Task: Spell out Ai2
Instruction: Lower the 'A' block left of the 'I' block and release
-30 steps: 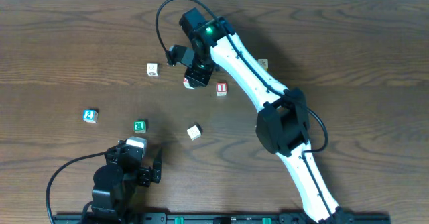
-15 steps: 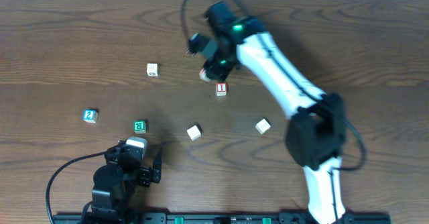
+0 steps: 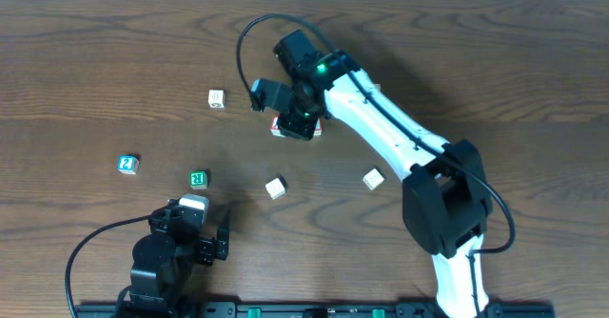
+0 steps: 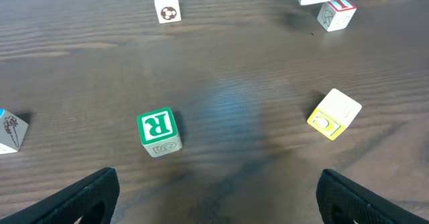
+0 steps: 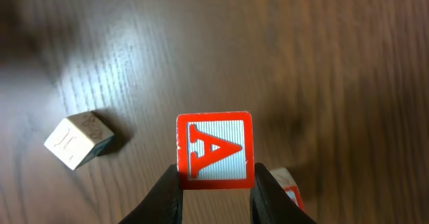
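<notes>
My right gripper is shut on the red "A" block and holds it just above the table. In the overhead view this gripper is at the back middle, with the A block showing at its left side. A red-edged block, probably the "I" block, lies right beside my right finger. The blue "2" block lies far left. My left gripper is open and empty at the front left.
A green "R" block lies ahead of the left gripper. A white block lies at the back left. Two cream blocks lie mid-table, one left and one right. The right arm's elbow hangs over the right side.
My right gripper, still holding the A block, swung right and then back left and forward, ending beside the "I" block. The left arm has not moved.
</notes>
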`<state>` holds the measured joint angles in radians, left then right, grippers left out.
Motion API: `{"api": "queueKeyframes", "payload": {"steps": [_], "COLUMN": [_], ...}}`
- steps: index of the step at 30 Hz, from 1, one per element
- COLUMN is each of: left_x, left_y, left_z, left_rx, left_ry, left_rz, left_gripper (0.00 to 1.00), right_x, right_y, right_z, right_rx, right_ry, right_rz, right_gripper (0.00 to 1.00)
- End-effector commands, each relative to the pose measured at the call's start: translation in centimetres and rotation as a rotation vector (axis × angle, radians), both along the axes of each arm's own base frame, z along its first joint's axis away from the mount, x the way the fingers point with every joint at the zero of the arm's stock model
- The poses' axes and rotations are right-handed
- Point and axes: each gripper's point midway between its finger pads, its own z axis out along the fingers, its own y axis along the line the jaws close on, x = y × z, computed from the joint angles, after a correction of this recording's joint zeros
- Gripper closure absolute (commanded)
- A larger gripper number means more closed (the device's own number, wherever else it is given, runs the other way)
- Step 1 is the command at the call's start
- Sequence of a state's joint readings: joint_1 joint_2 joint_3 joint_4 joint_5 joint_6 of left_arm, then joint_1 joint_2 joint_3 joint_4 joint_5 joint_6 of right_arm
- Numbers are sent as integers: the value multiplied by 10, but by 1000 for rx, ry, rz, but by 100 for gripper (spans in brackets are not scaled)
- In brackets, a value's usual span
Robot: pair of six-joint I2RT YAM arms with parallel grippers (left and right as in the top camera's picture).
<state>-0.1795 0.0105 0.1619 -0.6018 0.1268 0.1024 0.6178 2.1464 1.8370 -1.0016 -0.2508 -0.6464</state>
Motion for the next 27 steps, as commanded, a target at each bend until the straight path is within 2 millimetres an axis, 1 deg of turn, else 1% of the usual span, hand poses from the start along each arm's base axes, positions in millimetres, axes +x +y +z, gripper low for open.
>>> {"api": "queueKeyframes", "payload": {"steps": [1, 4, 8, 12, 18, 22, 24, 27], "left_x": [0, 0, 0, 0, 0, 0, 0, 0], "left_y": [1, 1, 1, 1, 1, 1, 1, 1], "left_z": [-1, -1, -2, -2, -1, -2, -1, -2], "left_rx": [7, 7, 7, 7, 7, 7, 7, 7], "left_ry": [-3, -3, -2, -2, -3, -2, -3, -2], "left_rz": [4, 4, 4, 4, 4, 4, 4, 4], "left_gripper": [4, 5, 5, 5, 4, 5, 5, 5], "right_x": [0, 5, 6, 7, 8, 10, 12, 17], "right_y": [0, -2, -2, 2, 3, 0, -3, -6], "right_z": [1, -2, -16, -24, -44, -57, -62, -62], "right_rx": [2, 4, 0, 15, 12, 1, -2, 2], "right_ry": [-24, -34, -22, -8, 21, 38, 44, 38], "right_rz": [74, 79, 77, 81, 81, 71, 64, 51], "right_gripper": [98, 98, 98, 99, 99, 98, 98, 98]}}
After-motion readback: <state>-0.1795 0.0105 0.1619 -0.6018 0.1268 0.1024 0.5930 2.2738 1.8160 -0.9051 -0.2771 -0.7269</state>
